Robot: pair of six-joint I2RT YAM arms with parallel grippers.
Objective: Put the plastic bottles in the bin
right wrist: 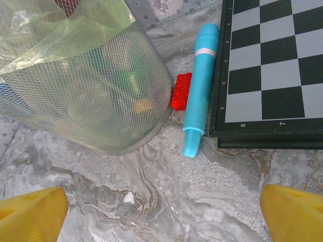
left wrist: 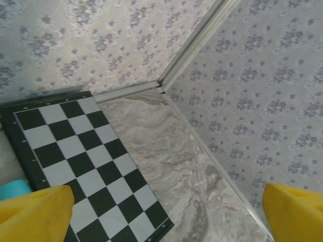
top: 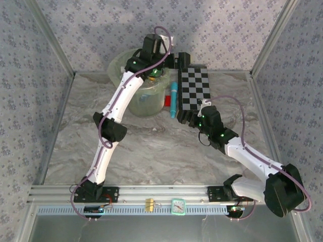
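Left gripper [left wrist: 164, 217] and right gripper [right wrist: 161, 214] gape empty; the bag-lined bin [right wrist: 116, 136] holds several plastic bottles [right wrist: 132, 80].

left arm [top: 118, 101] extended far, left gripper [left wrist: 164, 214] spread wide, right arm [top: 247, 156] folded, right gripper [right wrist: 162, 214] spread wide

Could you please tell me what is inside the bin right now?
Through the bin's mesh wall, blurred green, blue and orange shapes show, apparently plastic bottles inside the clear bag. Their number is unclear, and from above the left arm covers the mouth.
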